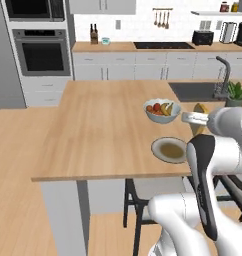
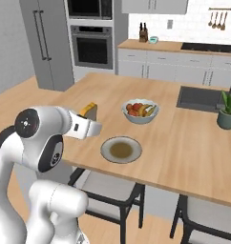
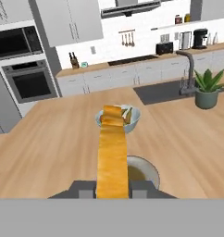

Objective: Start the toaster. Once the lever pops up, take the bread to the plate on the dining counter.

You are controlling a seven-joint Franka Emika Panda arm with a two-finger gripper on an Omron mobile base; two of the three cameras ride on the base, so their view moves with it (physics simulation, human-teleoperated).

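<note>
Gripper (image 3: 113, 189) clamped on the bread (image 3: 112, 152); in hand view the slice stands edge-on betw. the two finger tips, golden crust facing the camera. In right base view the bread (image 2: 90, 111) sits at the end of the arm, just past the near edge of the dining counter (image 2: 184, 143), up off the wood. In left base view the slice shows beside the wrist, near the counter's right side. The plate (image 2: 120, 149) lies near the near edge of the counter, flat, nothing on it but a darker centre; the fruit bowl (image 2: 141, 112) stands just beyond it toward the counter middle. Plant pot (image 2: 227, 116) and sink (image 2: 199, 98) at the far right part of the counter, well apart from the plate. The toaster (image 1: 203, 37) is on the back worktop by the wall, far from the arm; lever posn too small to read. Judgement: toasting and pick-up appear done, carry nearly done. Left: bring the slice over the plate, lower it, release. Bread is off to the plate's side as the right base view shows it, so a short move across is req'd. Risk: slice held upright may tip off the plate rim on release.
</note>
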